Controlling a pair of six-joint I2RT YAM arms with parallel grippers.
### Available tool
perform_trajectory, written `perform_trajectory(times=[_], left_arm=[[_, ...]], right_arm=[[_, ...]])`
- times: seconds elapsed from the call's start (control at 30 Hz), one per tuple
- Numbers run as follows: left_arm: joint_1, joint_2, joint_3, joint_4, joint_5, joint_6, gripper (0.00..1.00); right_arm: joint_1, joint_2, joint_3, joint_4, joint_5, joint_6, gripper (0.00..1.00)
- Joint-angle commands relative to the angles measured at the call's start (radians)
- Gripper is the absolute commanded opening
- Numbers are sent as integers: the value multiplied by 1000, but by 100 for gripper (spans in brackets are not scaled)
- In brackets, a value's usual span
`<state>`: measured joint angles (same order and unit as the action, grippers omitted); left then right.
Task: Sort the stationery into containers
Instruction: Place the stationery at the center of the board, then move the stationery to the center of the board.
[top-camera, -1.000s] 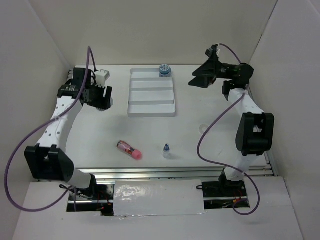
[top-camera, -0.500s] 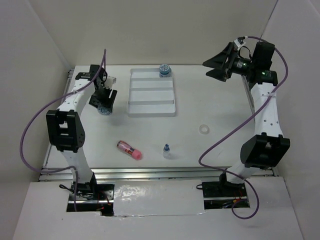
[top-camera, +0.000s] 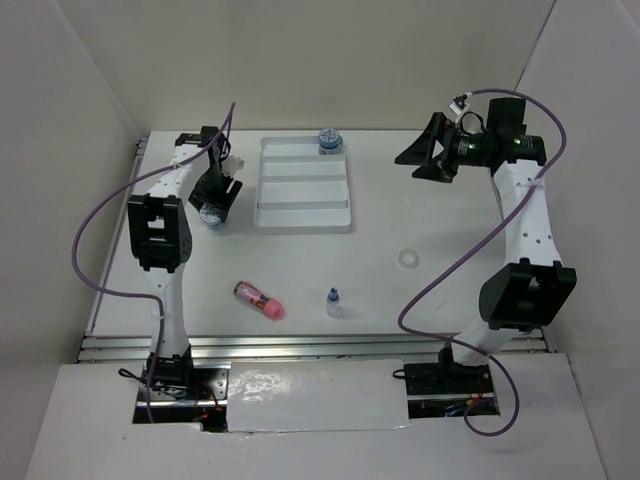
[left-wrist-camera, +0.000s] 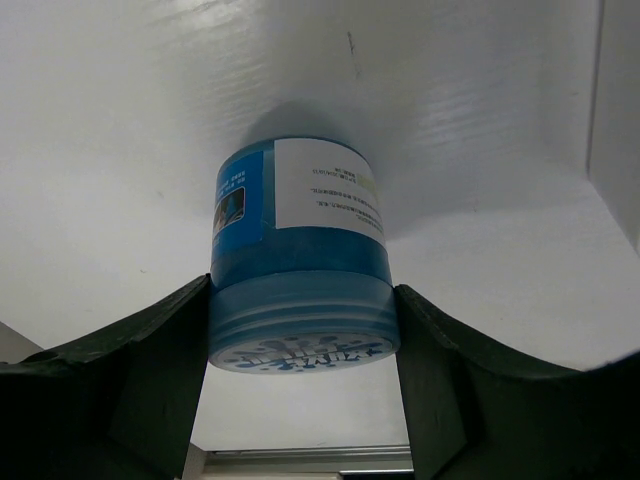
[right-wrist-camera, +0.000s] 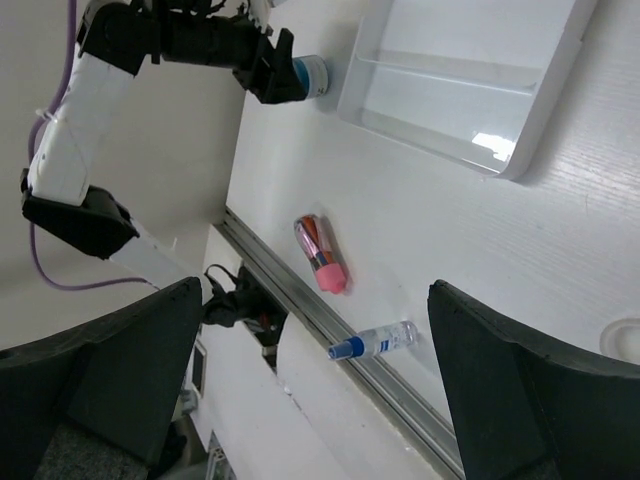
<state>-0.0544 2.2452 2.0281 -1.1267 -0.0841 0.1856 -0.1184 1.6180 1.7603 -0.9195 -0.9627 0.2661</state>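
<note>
Five small items in all: two blue pots, one pink tube (top-camera: 258, 299), one clear blue-capped bottle (top-camera: 333, 301) and one white ring (top-camera: 408, 258). There is one white tray (top-camera: 300, 213) with four long compartments. One blue pot (top-camera: 330, 140) stands in the farthest compartment; the other blue pot (left-wrist-camera: 300, 250) is pinched by its sides in the left gripper (top-camera: 213, 200), just left of the tray (whether it touches the table I cannot tell). The right gripper (top-camera: 420, 155) hangs spread wide and holds nothing, far right of the tray. Tube and bottle lie near each other toward the near edge, and the ring sits apart to their right. The table (top-camera: 440, 220) is white, walled by plain white panels, with a metal rail (top-camera: 300, 345) along its near edge.
</note>
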Motion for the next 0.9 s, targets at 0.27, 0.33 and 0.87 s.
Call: perform_trajectory(times=[0.27, 0.33, 0.87], left_arm=[[-18, 2, 61, 82, 65, 104, 87], [-19, -27, 49, 134, 76, 98, 99], [290, -831, -781, 973, 550, -158, 99]], right_arm=[[43, -20, 11, -45, -7, -77, 100], [55, -27, 13, -42, 10, -85, 100], [89, -72, 19, -105, 91, -229, 100]])
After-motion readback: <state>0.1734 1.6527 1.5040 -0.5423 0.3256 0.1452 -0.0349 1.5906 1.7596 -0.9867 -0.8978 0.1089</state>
